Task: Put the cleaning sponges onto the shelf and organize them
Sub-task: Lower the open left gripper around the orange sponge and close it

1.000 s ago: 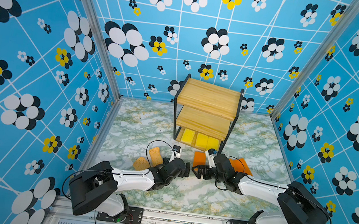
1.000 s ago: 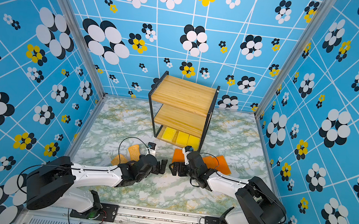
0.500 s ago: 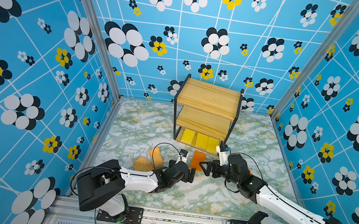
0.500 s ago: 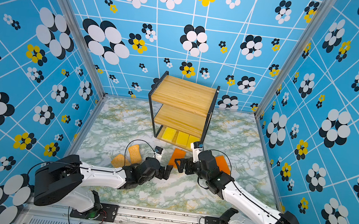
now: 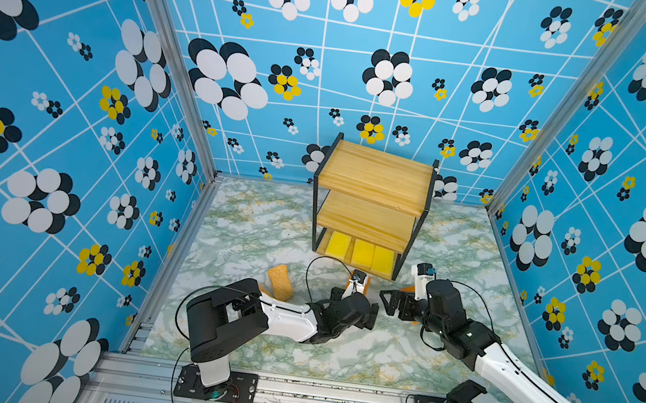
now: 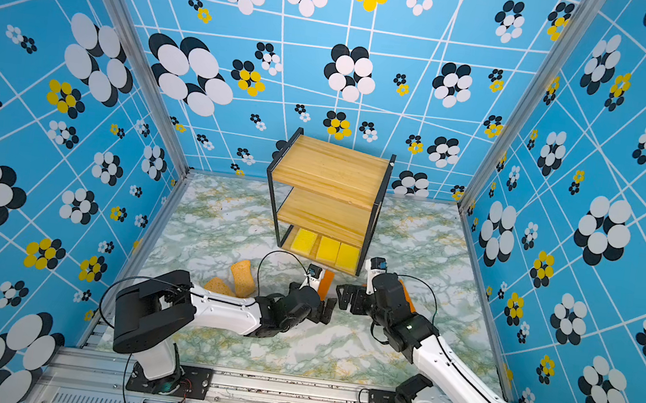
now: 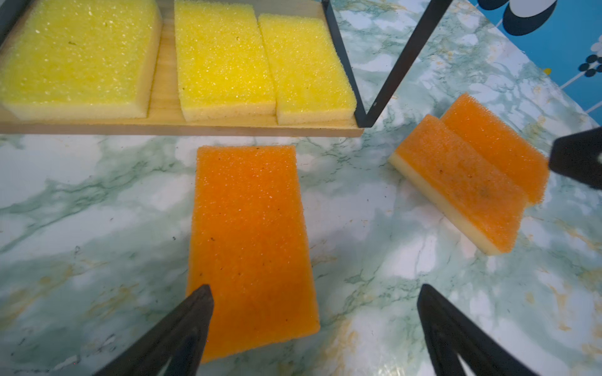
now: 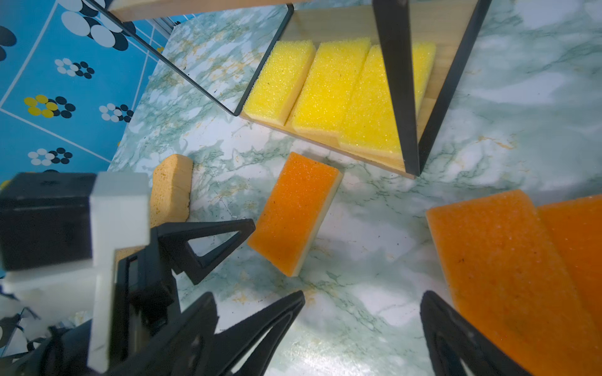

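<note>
Three yellow sponges (image 7: pixel 224 62) lie side by side on the bottom board of the shelf (image 5: pixel 374 175), and the two boards above them show bare wood. In both top views the middle board covers their rear parts. A lone orange sponge (image 7: pixel 250 244) lies flat on the worktop (image 5: pixel 268 225) just in front of the shelf. From above it is almost wholly hidden behind the left arm's wrist camera. Near the shelf's front right leg two more orange sponges (image 7: pixel 462 182) overlap, one resting partly on the other. In the top views only a sliver of them shows past the right arm. Two tan sponges (image 6: pixel 241 277) sit close together to the left, the nearer one partly covered by the left arm.

The left tool (image 7: pixel 314 293) hangs low at the near end of the lone orange sponge, its fingers wide apart and empty. One tip overlaps the sponge's corner, but whether it touches cannot be told. The right tool (image 8: pixel 361 296) is also spread and holds nothing, with one finger just beside the overlapping pair.

The worktop is marbled in green, white and ochre. Blue walls (image 5: pixel 74 96) printed with white lines and black, white and yellow flowers enclose it on three sides.

The yellow and orange sponges have a coarse, glinting top over a paler foam layer. The tan ones are thicker and porous.
</note>
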`<state>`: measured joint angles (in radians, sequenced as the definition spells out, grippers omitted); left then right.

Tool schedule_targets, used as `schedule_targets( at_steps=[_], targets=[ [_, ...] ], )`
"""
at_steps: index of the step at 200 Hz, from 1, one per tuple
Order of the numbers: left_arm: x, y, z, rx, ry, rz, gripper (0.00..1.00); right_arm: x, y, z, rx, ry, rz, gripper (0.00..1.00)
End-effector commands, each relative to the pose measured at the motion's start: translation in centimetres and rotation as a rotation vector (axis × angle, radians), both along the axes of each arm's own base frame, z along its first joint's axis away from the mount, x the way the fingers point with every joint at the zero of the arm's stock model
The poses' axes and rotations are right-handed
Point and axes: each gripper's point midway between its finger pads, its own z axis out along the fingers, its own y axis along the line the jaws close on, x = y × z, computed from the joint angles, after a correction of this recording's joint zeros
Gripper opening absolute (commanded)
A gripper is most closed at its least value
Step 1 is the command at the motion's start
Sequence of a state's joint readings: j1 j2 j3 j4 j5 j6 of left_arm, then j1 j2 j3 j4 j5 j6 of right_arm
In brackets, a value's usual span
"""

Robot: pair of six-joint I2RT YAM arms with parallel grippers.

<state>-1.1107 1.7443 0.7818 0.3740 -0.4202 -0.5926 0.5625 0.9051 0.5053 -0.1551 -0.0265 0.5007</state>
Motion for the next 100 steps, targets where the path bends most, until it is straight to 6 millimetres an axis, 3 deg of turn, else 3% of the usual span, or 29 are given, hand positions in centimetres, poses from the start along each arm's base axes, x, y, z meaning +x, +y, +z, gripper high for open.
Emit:
schedule_targets(
  at_steps=[1, 27, 62, 100],
  targets=[
    [0.5, 1.5, -0.7, 0.05, 0.002, 0.091, 0.99, -0.2, -1.1, -0.6, -0.028, 0.008, -0.031, 0.99],
    [0.3, 2.3, -1.0, 0.067, 0.001, 0.12, 0.99, -0.4, -1.5, -1.0, -0.021, 0.011, -0.045, 0.99],
    [0.5, 1.8, -2.5, 0.13, 0.028, 0.119, 1.0, -0.3, -1.7, -1.2, -0.014, 0.008, -0.059, 0.99],
    [0.0, 1.4, -3.5, 0.162, 0.047, 0.117, 0.95, -0.3, -2.0, -1.0, -0.023, 0.004, -0.068, 0.99]
  ],
)
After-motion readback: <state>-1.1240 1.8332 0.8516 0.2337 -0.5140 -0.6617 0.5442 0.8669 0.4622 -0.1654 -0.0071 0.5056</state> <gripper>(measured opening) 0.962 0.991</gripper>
